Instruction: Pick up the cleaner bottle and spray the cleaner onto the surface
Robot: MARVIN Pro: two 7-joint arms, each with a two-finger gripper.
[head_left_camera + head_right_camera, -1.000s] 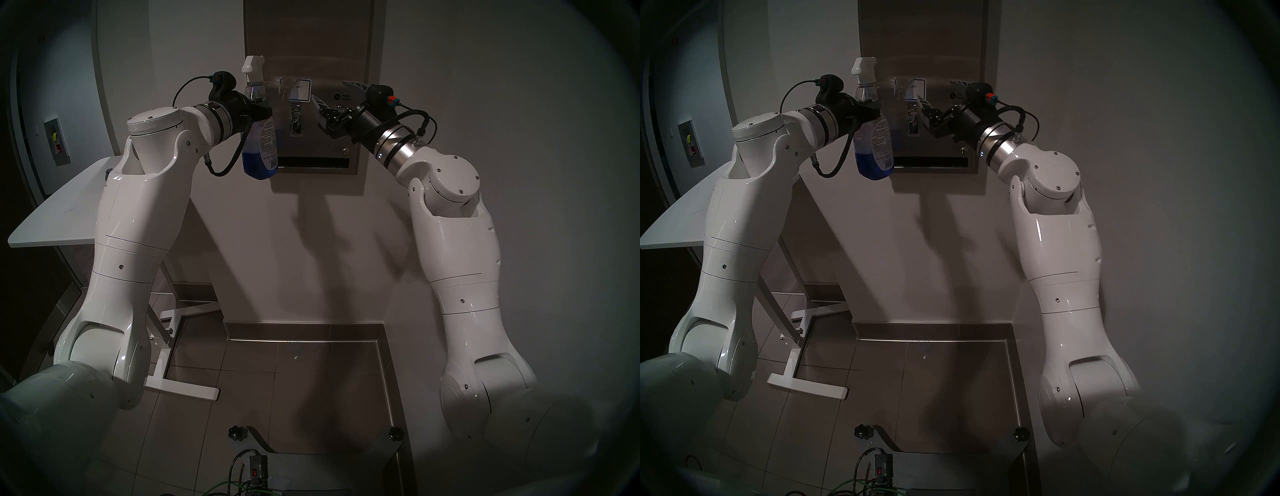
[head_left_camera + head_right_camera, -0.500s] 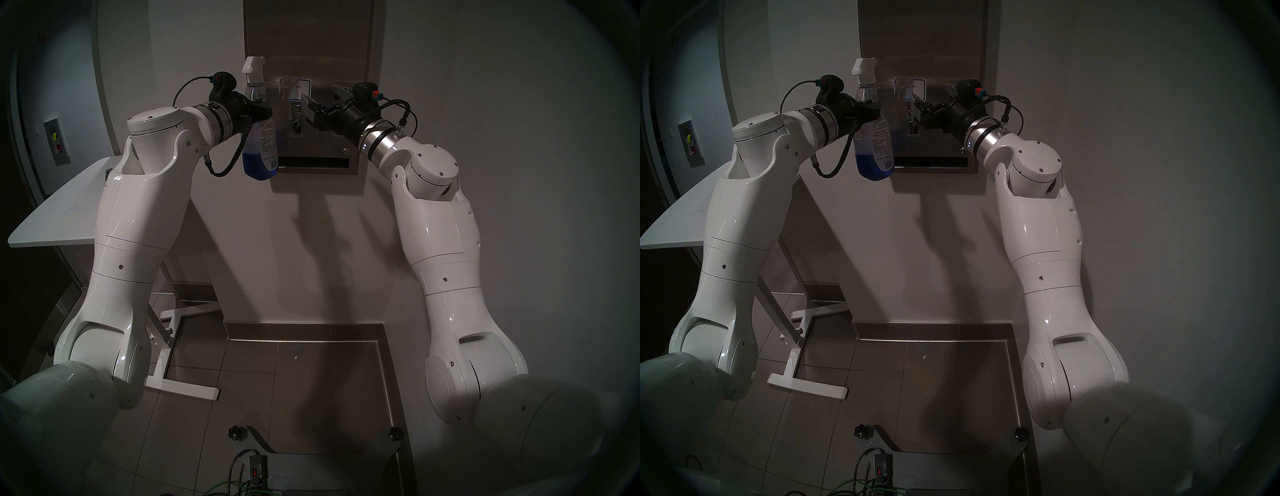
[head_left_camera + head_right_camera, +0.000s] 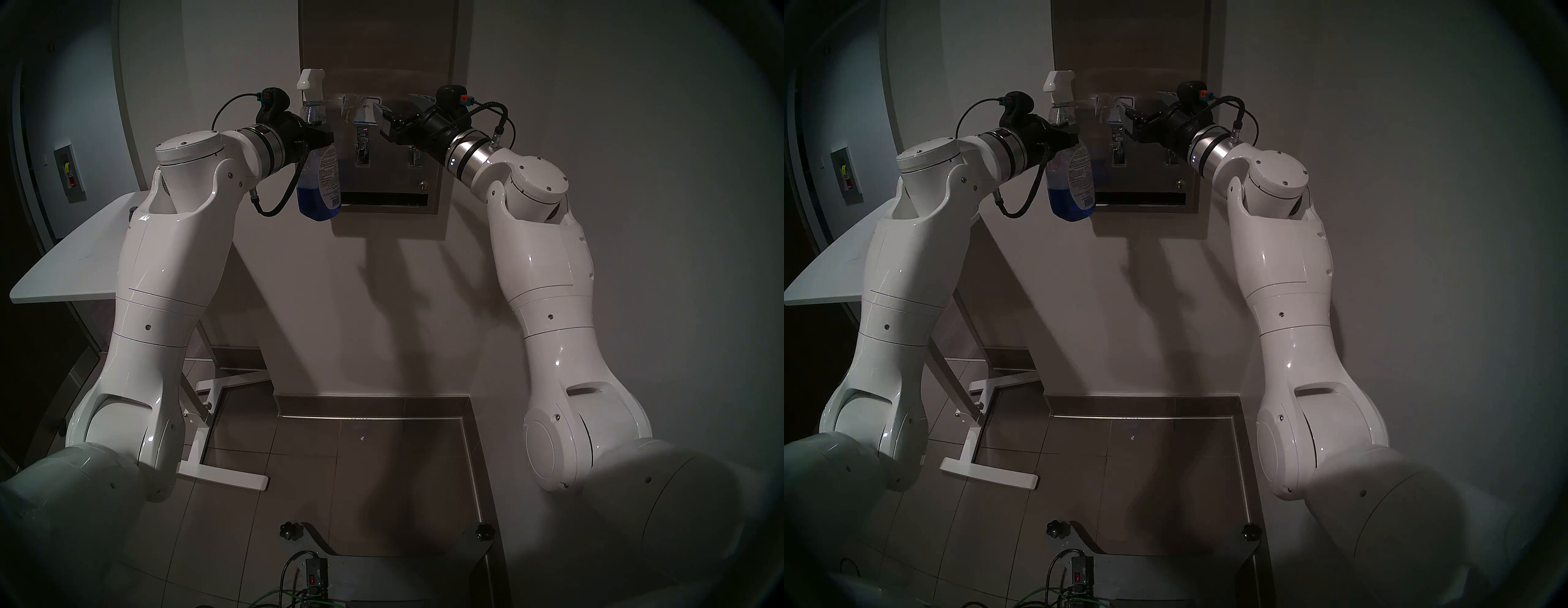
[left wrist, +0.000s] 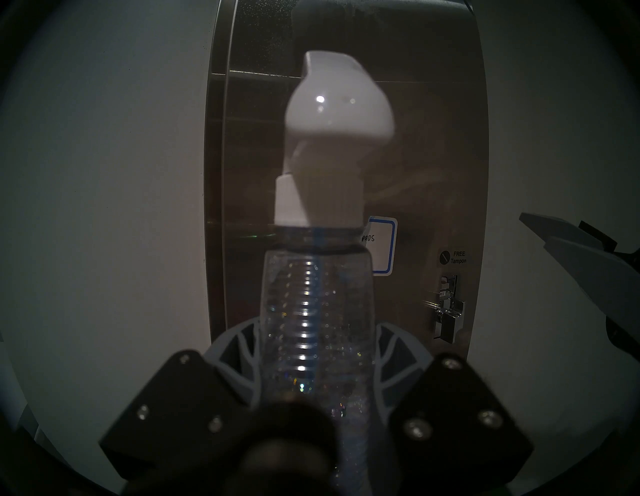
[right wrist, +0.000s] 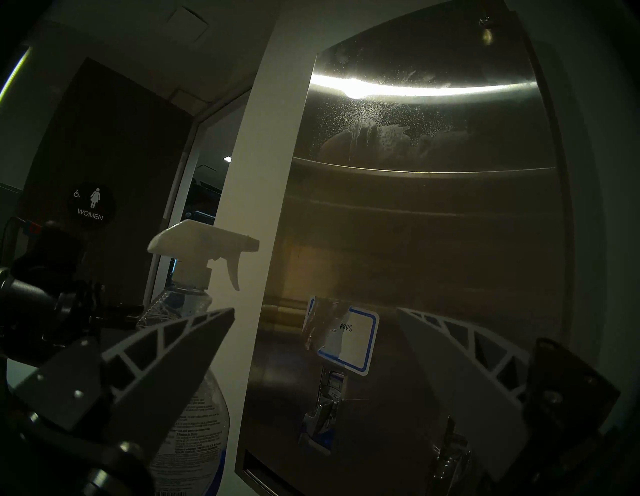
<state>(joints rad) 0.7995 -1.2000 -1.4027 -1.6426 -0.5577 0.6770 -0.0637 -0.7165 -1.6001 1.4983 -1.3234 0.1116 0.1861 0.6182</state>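
Observation:
My left gripper [image 3: 320, 135] is shut on the neck of the cleaner bottle [image 3: 319, 178], a clear bottle with blue liquid and a white trigger nozzle, held upright in front of the steel dispenser's [image 3: 382, 51] left edge. In the left wrist view the fingers [image 4: 242, 360] clasp the ribbed neck [image 4: 317, 311]. My right gripper [image 3: 396, 107] is open and empty, level with the blue-bordered sticker [image 3: 367, 109]. In the right wrist view the right gripper [image 5: 315, 311] frames the sticker [image 5: 349, 339], with the bottle [image 5: 201, 249] to its left. White droplets and streaks [image 5: 374, 135] mark the dispenser's upper front.
Two lever slots [image 3: 362, 148] [image 3: 413, 155], a keyhole [image 3: 422, 185] and a dark slot [image 3: 382, 198] sit low on the dispenser. A white table [image 3: 72, 259] stands at the left, its foot [image 3: 220, 471] on the tiled floor. A door with a "WOMEN" sign [image 5: 91, 204] is at the far left.
My right arm has shifted slightly left and up, bringing its open gripper from in front of the dispenser's right part a little closer to the sticker. The left arm and bottle have not moved.

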